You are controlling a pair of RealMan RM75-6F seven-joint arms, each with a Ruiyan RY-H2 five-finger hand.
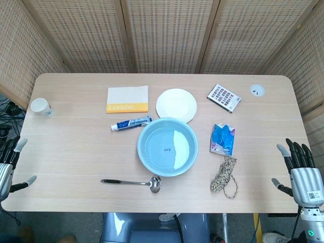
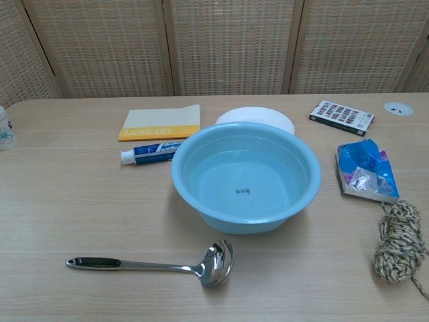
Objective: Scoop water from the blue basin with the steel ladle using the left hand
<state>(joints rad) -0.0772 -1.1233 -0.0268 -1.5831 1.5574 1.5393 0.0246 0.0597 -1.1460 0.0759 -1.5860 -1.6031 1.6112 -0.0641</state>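
Two idle hands, one ladle lying crosswise between them, nearer the left.

Left hand (image 1: 10, 164) hovers released at the table's left edge, fingers spread (holding nothing); the shiny steel ladle with the dark-inset handle (image 1: 132, 182) lies to its right on bare wood, long axis running left to right, handle end toward this hand, bowl just short of the round pale-blue plastic basin of water (image 1: 167, 147). Open tabletop separates hand and handle. Far right, the right hand (image 1: 300, 169) is likewise spread and empty, beyond the coil of speckled rope (image 1: 225, 177).
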